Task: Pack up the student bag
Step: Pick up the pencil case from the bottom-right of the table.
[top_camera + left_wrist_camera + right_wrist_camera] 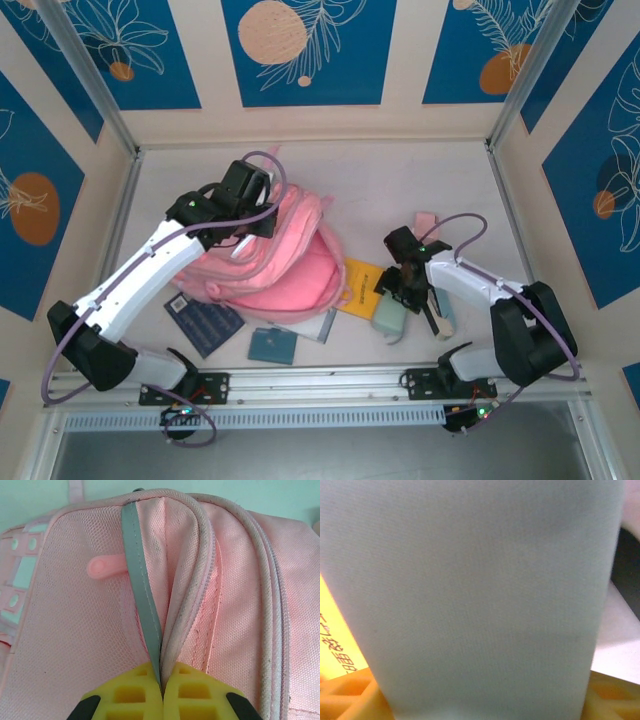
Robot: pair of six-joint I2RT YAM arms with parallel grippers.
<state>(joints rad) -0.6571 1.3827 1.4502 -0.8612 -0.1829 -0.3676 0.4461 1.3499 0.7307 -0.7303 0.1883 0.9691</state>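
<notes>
Pink student bag (275,275) sat flopped on the table (400,190), left gripper (161,682) pinched tight on its grey trim strip (140,580), right gripper (395,288) just right of the bag closing on a pale mint pouch (390,318).

One student bag (290,275), two arms, left arm (140,275) and right arm (465,285), one dark blue notebook (205,323), one teal booklet (272,346), one yellow booklet (360,287), one pale green pouch (390,318).

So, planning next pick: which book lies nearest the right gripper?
The yellow book, beside the right gripper closing on the pale pouch; navy book and teal book lie farther left.
</notes>
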